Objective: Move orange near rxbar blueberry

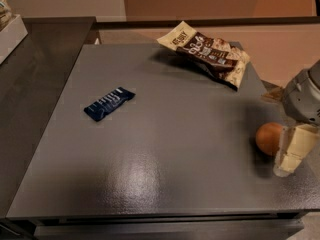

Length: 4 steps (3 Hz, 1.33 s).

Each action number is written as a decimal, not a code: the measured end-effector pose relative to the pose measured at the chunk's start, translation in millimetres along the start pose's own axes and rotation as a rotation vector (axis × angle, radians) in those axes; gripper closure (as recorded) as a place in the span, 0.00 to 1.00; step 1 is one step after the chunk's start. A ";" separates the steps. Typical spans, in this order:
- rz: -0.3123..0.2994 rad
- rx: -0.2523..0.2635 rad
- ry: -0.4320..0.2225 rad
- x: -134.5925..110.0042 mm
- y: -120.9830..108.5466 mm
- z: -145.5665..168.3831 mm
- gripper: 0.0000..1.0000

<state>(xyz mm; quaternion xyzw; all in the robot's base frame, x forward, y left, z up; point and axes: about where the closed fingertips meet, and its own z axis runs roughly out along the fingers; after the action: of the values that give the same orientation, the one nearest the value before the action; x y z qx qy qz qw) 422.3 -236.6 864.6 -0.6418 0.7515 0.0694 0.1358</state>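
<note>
The orange (269,138) sits on the grey table (165,174) near its right edge. The rxbar blueberry (109,103), a flat dark navy bar with pale lettering, lies at the table's left middle, far from the orange. My gripper (291,151) comes in from the right edge of the camera view, low over the table and right beside the orange on its right side, with a cream-coloured part against or very close to the fruit. Its grey wrist (304,100) is above it.
A crinkled brown-and-cream snack bag (207,52) lies at the back right of the table. A dark counter (35,79) adjoins the table on the left, with a white box (10,34) at the far left edge.
</note>
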 end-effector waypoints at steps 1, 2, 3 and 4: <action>0.003 -0.016 0.010 4.5 2.1 5.5 0.16; 0.007 -0.015 0.014 7.3 3.1 2.8 0.40; 0.003 -0.005 0.010 4.7 4.0 -5.5 0.62; -0.016 0.000 0.001 -7.4 4.9 -12.7 0.86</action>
<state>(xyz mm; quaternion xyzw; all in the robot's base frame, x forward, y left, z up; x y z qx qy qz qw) 417.0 -232.4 878.5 -0.6479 0.7464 0.0681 0.1361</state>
